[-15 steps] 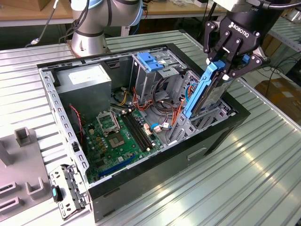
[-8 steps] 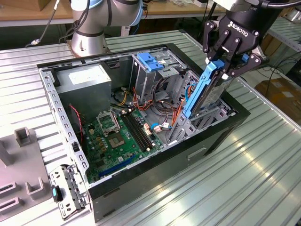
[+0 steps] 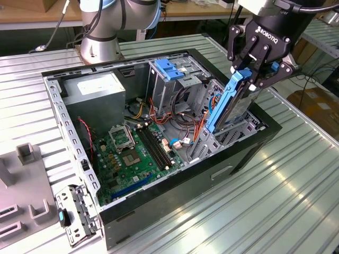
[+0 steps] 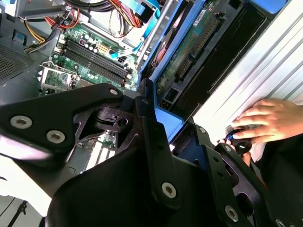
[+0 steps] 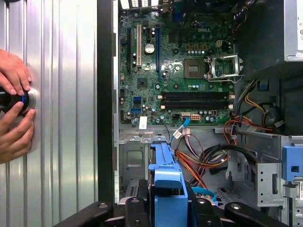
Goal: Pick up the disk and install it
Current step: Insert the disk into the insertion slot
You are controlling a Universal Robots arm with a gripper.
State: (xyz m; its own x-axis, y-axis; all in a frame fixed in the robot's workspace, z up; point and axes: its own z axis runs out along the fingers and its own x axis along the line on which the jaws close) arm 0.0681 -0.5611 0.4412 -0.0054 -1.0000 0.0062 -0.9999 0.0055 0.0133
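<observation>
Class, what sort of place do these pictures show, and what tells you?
Probably a robotics lab or workshop: an open computer case sits on a ribbed metal table, the gripper holds the disk over it, and the robot arm's base stands behind.

Ribbed silver metal worktop (image 3: 275, 201) spread across most of exterior view; soft glare reflected at 5 o'clock. Wooden bench (image 3: 32, 17) set behind at 11 o'clock, white cable (image 3: 55, 29) hung down from it. Brown cardboard box (image 3: 312, 100) seen low beyond worktop edge at 3 o'clock. Grey moulded fixtures (image 3: 26, 206) laid on worktop at 8 o'clock.
</observation>
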